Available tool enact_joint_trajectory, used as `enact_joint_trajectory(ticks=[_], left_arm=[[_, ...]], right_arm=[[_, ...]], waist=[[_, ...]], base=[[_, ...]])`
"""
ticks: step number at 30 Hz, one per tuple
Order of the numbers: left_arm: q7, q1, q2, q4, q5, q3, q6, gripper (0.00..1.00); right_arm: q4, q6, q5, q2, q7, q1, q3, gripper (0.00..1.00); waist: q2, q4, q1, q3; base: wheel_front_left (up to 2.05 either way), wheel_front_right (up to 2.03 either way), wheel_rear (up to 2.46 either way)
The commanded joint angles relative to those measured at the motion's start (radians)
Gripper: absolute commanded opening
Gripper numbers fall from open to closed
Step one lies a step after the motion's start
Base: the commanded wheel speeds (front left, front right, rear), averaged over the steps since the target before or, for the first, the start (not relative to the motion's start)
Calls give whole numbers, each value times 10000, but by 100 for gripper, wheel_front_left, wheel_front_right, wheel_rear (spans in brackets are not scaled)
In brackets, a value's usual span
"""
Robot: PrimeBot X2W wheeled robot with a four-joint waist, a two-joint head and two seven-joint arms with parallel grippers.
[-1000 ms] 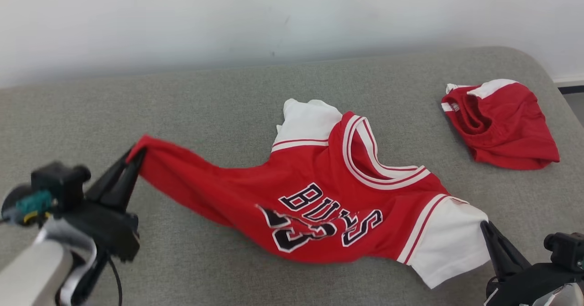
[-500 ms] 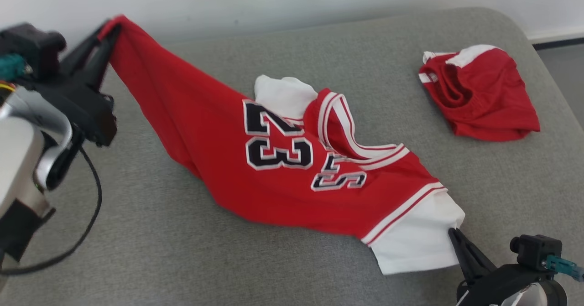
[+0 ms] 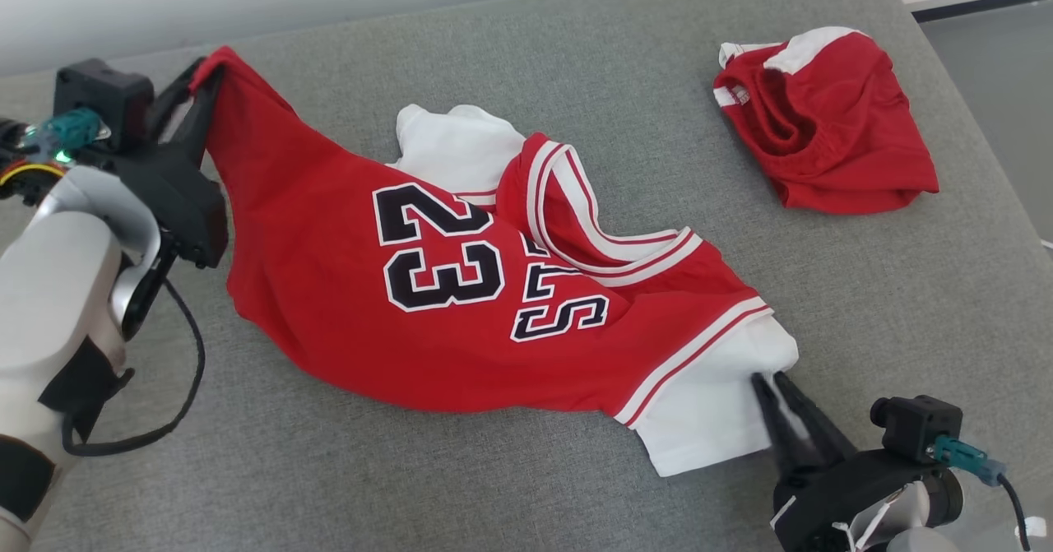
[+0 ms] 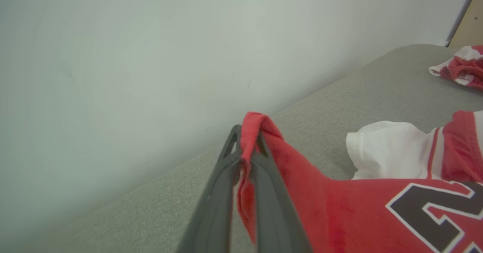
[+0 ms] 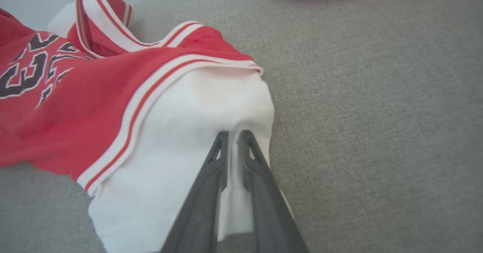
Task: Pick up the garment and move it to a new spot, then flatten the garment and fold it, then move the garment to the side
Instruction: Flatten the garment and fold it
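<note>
your left end effector [image 3: 206, 75] is clamped tight on a red hem corner of the jersey [image 3: 345, 289], holding that corner up off the grey padded surface [image 3: 576, 58] at the far left, close to the pale wall [image 4: 113, 57]. from there the red cloth slopes down and to the right, number 23 facing up, the lettering crumpled just beside it. the body of the jersey lies mid-surface, collar rucked up, one white sleeve [image 3: 448, 145] bunched behind it. over to your right end effector [image 3: 768, 379]: fingers narrow, nearly together, with a fold of the other white sleeve [image 5: 181, 132] being released between them, the cloth puckering at the tips. that sleeve lies on the surface at the near right. a second red-and-white garment [image 3: 831, 124] sits crumpled at the far right, well apart from the jersey.
</note>
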Motion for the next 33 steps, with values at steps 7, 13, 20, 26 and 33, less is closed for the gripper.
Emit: enact_joint_trajectory(ticks=[7, 13, 20, 26, 33], left_arm=[[-734, 633, 209, 151, -334, -101, 9, 100], [-878, 1693, 261, -247, -647, 198, 9, 100], [-900, 3150, -280, -357, -1187, 406, 45, 100], [-891, 3725, -933, 225, -1570, 285, 30, 100], [-880, 3704, -1454, 1189, -1580, 106, 19, 100]], right_arm=[[-248, -25, -103, -144, -1117, 11, -108, 100], [-590, -24, -538, -2, -1670, 393, -462, 100], [-674, -24, -966, 235, -1689, 730, -595, 100], [-850, -24, -1116, 451, -1778, 808, -573, 100], [-899, -26, -1307, 668, -1936, 883, -489, 100]], waist=[[-2, 353, -3, -747], [-2, 658, -3, -1238], [-2, 870, -3, -1416], [-2, 790, -3, -1341], [-2, 566, -3, -1242]], base=[[0, 0, 0], [0, 0, 0], [0, 0, 0], [0, 0, 0], [0, 0, 0]])
